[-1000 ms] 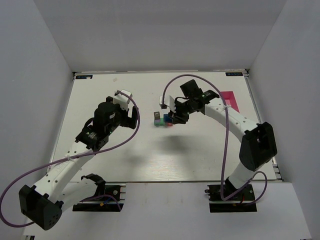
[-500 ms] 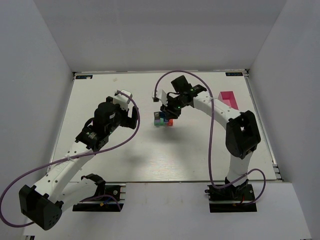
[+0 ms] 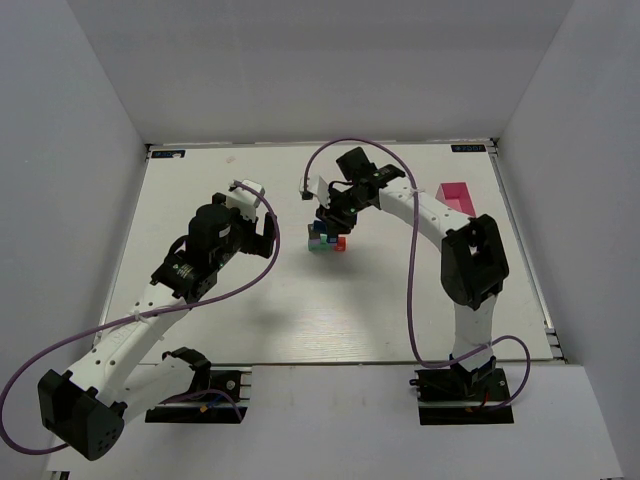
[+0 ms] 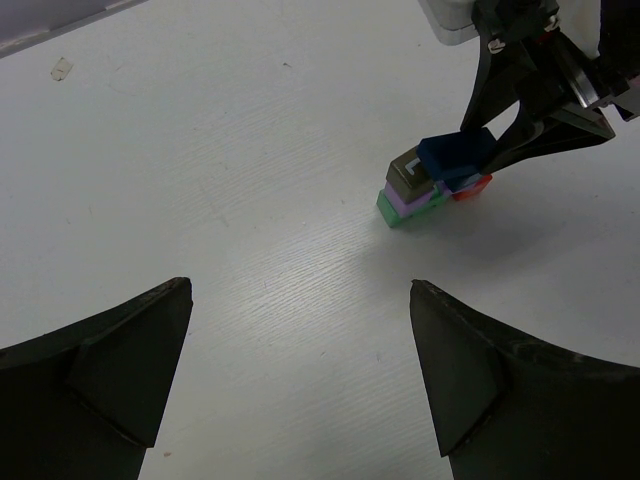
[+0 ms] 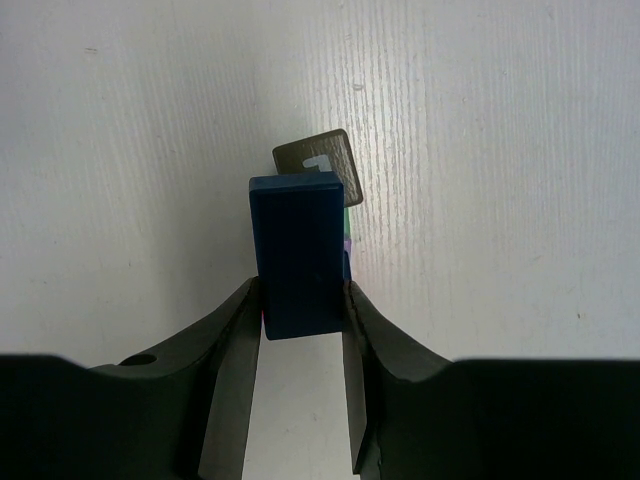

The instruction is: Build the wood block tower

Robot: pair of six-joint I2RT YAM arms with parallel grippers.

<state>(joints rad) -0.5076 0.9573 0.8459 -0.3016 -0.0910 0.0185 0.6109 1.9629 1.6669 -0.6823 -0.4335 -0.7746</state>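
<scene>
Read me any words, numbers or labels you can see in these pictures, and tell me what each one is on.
Nothing reads as a sure word.
Grey block: one pale mark on its top face, like "1" or "L"; cannot tell which.
Far left sticker: dark, print too small to read.
Far right sticker: dark, print too small to read.
Blue block in the right hand: no marking shows.

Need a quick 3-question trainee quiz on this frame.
1. True or false: the right jaws are shut on a dark blue brick.
2. On the tower, what lies under the grey block? A) lilac block on green block B) yellow on white C) a pink box
3. Fill in: the left jaws are ___ and hold nothing.
Key: 1 true; 2 A; 3 open.
</scene>
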